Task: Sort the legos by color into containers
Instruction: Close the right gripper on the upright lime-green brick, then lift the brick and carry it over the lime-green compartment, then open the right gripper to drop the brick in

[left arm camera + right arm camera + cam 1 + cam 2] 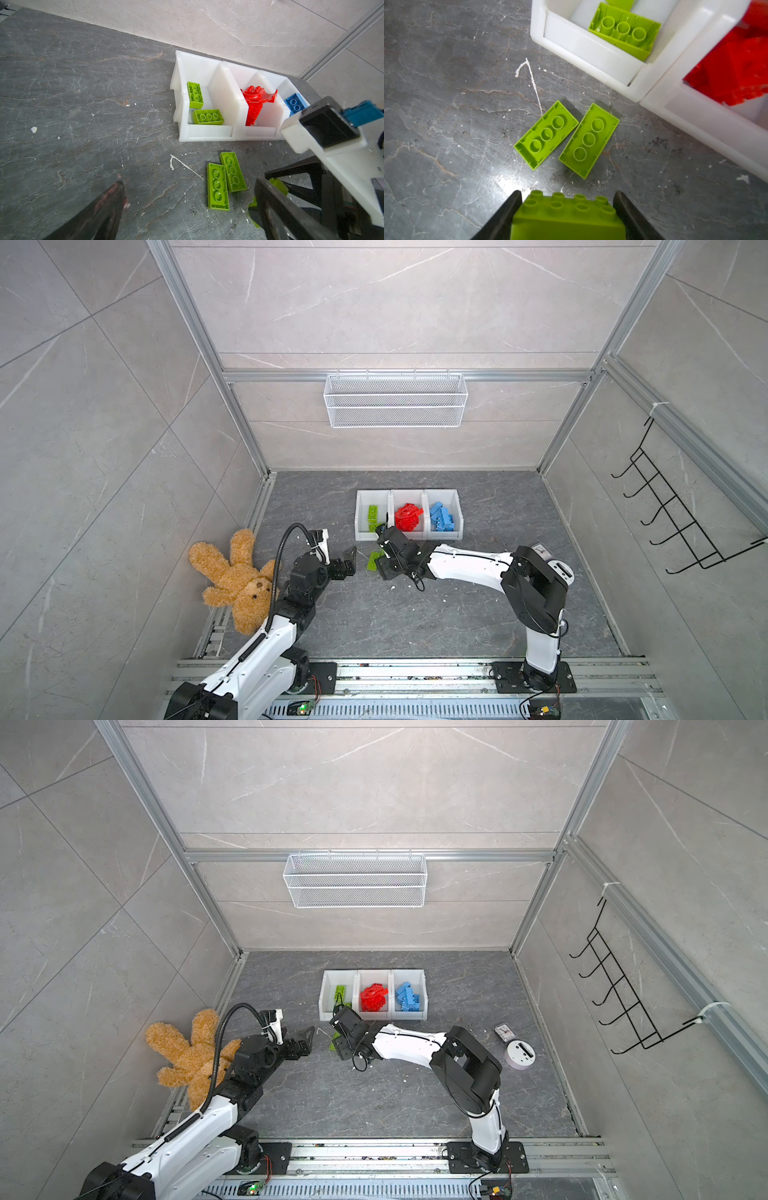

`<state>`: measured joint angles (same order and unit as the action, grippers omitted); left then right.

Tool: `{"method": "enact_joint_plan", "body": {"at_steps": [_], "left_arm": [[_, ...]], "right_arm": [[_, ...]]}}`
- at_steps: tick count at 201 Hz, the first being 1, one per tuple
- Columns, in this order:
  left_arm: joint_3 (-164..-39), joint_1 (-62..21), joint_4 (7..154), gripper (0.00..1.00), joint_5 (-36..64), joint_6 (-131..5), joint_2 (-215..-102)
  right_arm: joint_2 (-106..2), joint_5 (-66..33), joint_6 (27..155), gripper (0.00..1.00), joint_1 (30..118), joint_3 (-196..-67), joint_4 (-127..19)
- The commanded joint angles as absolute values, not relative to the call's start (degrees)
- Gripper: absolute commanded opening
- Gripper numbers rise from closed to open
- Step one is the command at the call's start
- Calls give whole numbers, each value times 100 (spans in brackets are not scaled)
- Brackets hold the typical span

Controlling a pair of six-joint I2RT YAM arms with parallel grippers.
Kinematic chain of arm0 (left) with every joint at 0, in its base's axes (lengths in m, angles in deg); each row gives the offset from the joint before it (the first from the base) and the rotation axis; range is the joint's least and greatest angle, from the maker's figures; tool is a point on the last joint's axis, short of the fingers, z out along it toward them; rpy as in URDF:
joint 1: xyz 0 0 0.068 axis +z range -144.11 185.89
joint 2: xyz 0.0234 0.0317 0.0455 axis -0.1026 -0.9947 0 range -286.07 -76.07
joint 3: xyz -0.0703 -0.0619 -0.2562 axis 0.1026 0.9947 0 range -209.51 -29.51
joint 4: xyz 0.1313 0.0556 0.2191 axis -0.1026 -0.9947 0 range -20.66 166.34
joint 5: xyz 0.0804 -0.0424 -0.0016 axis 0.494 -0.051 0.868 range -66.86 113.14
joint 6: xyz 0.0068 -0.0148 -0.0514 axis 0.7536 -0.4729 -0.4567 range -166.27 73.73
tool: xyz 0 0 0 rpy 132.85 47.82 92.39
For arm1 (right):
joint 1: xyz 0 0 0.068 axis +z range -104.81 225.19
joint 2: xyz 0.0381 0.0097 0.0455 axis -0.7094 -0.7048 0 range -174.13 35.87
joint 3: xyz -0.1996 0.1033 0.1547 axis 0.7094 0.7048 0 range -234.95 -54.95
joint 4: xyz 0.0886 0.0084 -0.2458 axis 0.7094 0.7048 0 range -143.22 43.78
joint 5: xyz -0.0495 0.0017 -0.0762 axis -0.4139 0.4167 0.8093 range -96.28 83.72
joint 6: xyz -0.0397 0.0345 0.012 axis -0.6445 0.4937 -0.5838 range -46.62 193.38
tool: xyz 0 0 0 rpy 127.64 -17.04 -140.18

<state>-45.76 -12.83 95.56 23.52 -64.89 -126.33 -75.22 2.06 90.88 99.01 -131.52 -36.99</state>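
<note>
Three small white plastic open-top bins (444, 536) stand joined in a row toward the back of a dark grey stone-look floor (457, 614), walled in by pale grey tiles. The left bin holds two lime green plastic bricks (207, 117). The middle bin holds a heap of red plastic pieces (408, 516) topped by a red arch-shaped piece (257, 96), and the right bin holds a heap of blue plastic bricks (444, 517). Just in front of the left bin, two loose lime green rectangular bricks (588, 140) lie side by side on the floor, hollow undersides up, near the bin but not touching it. The right gripper (568, 194) reaches across to this spot. Its two black fingers (506, 218) are clamped on either side of a lime green studded brick (566, 222); I cannot tell whether it is clear of the floor. The left gripper (189, 181) hangs close by, jaws spread wide with nothing between them. A tan plush teddy bear (232, 576) lies against the left wall.
</note>
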Motion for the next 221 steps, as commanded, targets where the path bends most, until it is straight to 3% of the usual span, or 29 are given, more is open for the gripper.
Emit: {"method": "enact_joint_plan", "body": {"at_steps": [1, 49, 111, 202, 221], "left_arm": [[-4543, -1292, 9831, 99, 2327, -6517, -12689], [-4484, -1293, 9819, 99, 2480, -6641, -12618], [-4423, -1291, 9716, 99, 2569, -6639, -12373], [-4458, -1292, 9802, 99, 2429, -6684, -12531], [-4450, -1292, 9805, 99, 2431, -6680, -12511]], "right_arm": [[-7415, 283, 8711, 60, 9853, -13611, -3612], [-8031, -327, 8422, 59, 9361, -14739, -3528], [-9313, -286, 8527, 58, 9019, -16345, -3347], [-10110, -193, 8514, 62, 8958, -17184, -2984], [-10141, -189, 8529, 68, 8957, -17188, -3002]]}}
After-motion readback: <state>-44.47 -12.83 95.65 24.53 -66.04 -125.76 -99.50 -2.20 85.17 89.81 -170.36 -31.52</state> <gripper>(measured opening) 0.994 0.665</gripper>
